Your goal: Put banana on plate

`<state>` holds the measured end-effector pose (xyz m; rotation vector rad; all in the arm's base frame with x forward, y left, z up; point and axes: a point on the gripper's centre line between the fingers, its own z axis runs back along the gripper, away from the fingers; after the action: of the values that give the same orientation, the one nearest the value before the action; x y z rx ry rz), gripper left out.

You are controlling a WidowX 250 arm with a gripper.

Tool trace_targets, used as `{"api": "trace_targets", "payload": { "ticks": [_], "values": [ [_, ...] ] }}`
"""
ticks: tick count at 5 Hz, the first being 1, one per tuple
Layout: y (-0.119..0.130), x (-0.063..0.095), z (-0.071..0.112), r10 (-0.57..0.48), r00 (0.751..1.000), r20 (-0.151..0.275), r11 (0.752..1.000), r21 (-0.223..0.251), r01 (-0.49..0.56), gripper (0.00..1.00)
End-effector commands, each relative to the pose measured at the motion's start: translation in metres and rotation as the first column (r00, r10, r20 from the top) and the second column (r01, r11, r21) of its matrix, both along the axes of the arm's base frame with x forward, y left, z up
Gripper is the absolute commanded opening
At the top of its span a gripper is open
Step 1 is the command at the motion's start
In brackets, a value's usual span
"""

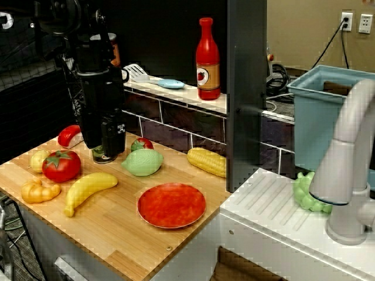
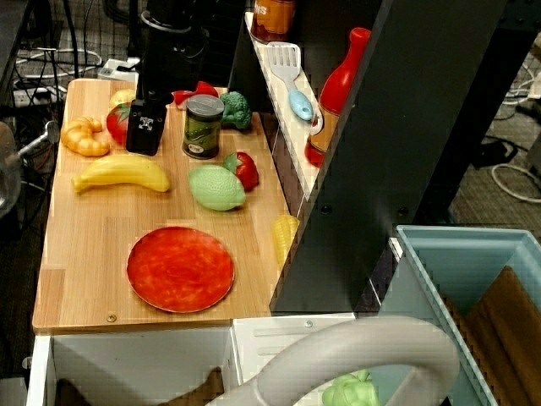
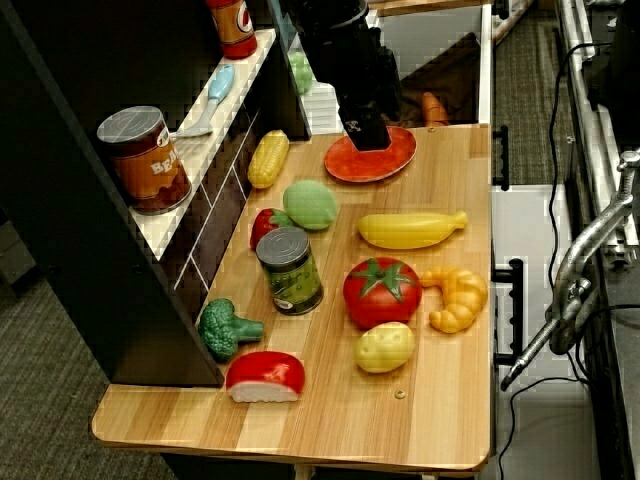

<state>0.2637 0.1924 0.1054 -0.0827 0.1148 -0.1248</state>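
**Inspector:** Banana first: your smooth yellow curved plastic banana [image 1: 89, 188] lies flat on the pale wooden countertop [image 1: 111, 231], below and forward of your black gripper [image 1: 106, 153], untouched. Just beside it, toward the sink, sits the flat round red-orange plate [image 1: 171, 205], bare.

**Operator:** And the gripper's condition?

**Inspector:** It hangs low over the back of the board, near the glossy red plastic tomato [image 1: 61, 165] and the green-labelled tin can [image 2: 202, 127]. It carries nothing. How far its jaws stand apart, you cannot tell from these views.

**Operator:** Which step, then?

**Inspector:** Approach, in my judgement; no grasp made. You need to bring it forward over the banana's middle, avoid the tomato and the lumpy orange-yellow croissant toy [image 1: 40, 191], then descend.
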Motion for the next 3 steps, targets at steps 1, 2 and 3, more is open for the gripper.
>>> {"api": "trace_targets", "payload": {
  "ticks": [1, 2, 3],
  "values": [
    [0.000, 0.000, 0.000, 0.000, 1.000, 0.000, 1.000, 0.000, 0.000, 1.00],
    [0.016, -0.002, -0.009, -0.010, 0.999, -0.037, 1.000, -0.008, 0.009, 1.00],
    [0.024, -0.008, -0.009, -0.034, 0.999, -0.034, 0.999, 0.005, 0.034, 1.00]
  ]
}}
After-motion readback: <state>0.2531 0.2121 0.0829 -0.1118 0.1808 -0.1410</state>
